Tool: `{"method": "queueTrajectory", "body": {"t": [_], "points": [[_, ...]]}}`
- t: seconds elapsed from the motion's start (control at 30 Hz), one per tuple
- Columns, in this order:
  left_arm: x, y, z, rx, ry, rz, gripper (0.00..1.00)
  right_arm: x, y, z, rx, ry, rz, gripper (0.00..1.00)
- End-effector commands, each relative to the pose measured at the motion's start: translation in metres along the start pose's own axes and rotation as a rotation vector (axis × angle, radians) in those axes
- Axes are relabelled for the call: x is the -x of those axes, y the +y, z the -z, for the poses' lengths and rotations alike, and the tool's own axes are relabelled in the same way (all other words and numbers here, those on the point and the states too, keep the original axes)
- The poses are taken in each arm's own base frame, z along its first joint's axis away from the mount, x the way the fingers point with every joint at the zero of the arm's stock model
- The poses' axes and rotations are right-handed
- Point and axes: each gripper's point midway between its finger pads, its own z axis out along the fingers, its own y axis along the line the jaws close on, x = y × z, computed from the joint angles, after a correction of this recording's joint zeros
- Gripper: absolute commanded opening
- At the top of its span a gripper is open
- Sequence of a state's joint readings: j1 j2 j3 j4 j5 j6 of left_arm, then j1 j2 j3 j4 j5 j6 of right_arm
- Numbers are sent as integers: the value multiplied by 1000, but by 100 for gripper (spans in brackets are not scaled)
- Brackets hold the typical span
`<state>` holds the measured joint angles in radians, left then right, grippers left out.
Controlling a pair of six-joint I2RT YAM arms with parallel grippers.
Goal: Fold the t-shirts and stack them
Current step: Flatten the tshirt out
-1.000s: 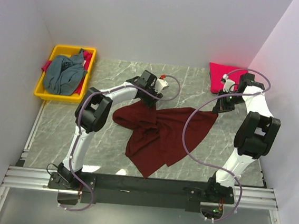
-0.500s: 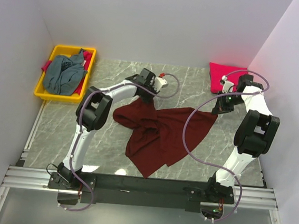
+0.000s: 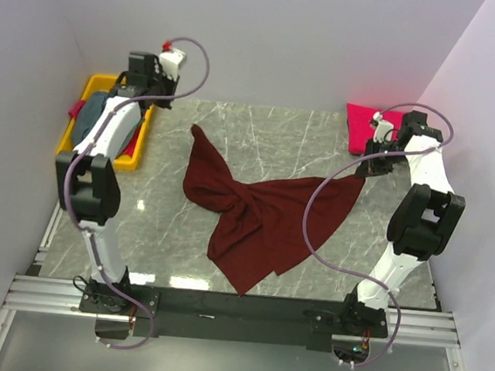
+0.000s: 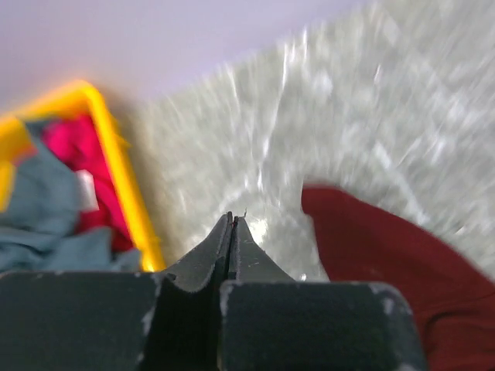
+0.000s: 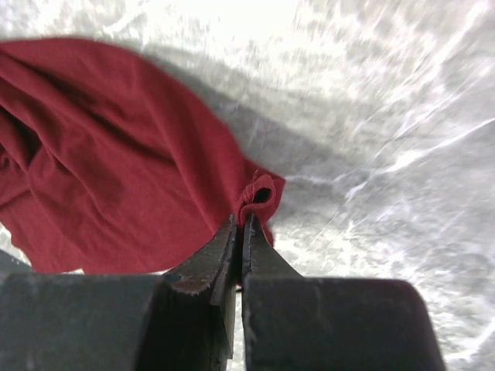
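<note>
Right gripper [image 5: 241,226]: pinched tight on a small rolled corner of the maroon shirt [image 3: 262,218], low over the table [image 3: 305,138]. Rest of that shirt spread loose and creased across the middle of the table, with one long tip toward the far left, another toward the near edge, and the held corner at its right end.

Left gripper [image 4: 232,232]: fingers pressed together with nothing between them, raised above the far-right corner of the yellow bin [image 3: 92,160], well apart from the maroon shirt. View from that wrist blurred.

Grey-blue shirt [image 3: 104,123]: crumpled in the bin, with a bit of pink-red cloth showing beneath it.

Pink-red shirt [image 3: 363,126]: folded flat at the far right corner of the table, just beyond the right arm's wrist.
</note>
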<state>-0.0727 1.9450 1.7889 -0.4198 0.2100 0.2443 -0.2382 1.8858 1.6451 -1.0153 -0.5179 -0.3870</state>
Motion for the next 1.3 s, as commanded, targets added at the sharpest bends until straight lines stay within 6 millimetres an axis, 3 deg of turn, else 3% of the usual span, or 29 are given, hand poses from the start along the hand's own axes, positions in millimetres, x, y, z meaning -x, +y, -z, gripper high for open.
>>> {"method": "queueTrajectory", "body": {"t": [0.0, 0.07, 0.17, 0.27, 0.33, 0.37, 0.43, 0.47, 0.5, 0.57, 0.67, 0.77, 0.8, 0.87, 0.9, 0.97, 1.0, 1.03, 1.1, 1.13, 1.2, 1.27], "points": [[39, -5, 26, -28, -146, 42, 0, 27, 5, 27, -29, -87, 34, 0], [54, 0, 42, -30, -202, 66, 0, 37, 5, 36, -52, -116, 53, 0], [56, 5, 49, -36, -203, 67, 0, 34, 4, 33, -47, -87, 41, 0], [32, -7, 37, -97, -127, 98, 1, 25, -2, 17, -38, -37, 1, 0], [9, -16, 23, -138, -65, 153, 11, 21, -10, 8, -67, -30, -21, 0], [3, -19, 18, -151, -46, 166, 31, 21, -12, 6, -81, -24, -23, 7], [-15, -29, 6, -174, 0, 200, 45, 21, -18, 1, -118, -6, -30, 26], [-19, -31, 1, -175, 10, 207, 54, 23, -20, 1, -134, -6, -23, 49], [-27, -39, -7, -186, 32, 214, 63, 27, -20, 5, -149, -15, -17, 57], [-35, -43, -17, -173, 58, 234, 66, 29, -16, 12, -160, -22, 11, 61], [-47, -48, -42, -133, 95, 248, 64, 22, 11, 21, -138, -22, 85, 57], [-67, -56, -68, -106, 173, 277, 64, -7, 45, 21, -101, 30, 188, 50], [-75, -56, -81, -89, 198, 276, 64, -28, 69, 16, -72, 67, 243, 49], [-84, -65, -91, -85, 223, 268, 65, -51, 96, 8, -45, 111, 349, 47], [-93, -66, -97, -71, 240, 266, 66, -76, 119, 1, -30, 154, 426, 47], [-99, -72, -103, -67, 252, 266, 67, -97, 139, -6, -3, 175, 512, 47], [-103, -73, -106, -65, 258, 272, 67, -118, 148, -8, 8, 201, 551, 47], [-104, -74, -107, -70, 263, 290, 67, -130, 167, -14, 39, 217, 626, 48], [-111, -75, -109, -70, 281, 293, 67, -157, 178, -21, 40, 263, 702, 49], [-110, -77, -108, -76, 281, 293, 67, -168, 196, -26, 59, 276, 774, 49], [-114, -78, -107, -81, 288, 296, 67, -187, 206, -32, 74, 308, 822, 43], [-114, -80, -106, -83, 289, 297, 67, -208, 229, -38, 114, 338, 903, 38]]}}
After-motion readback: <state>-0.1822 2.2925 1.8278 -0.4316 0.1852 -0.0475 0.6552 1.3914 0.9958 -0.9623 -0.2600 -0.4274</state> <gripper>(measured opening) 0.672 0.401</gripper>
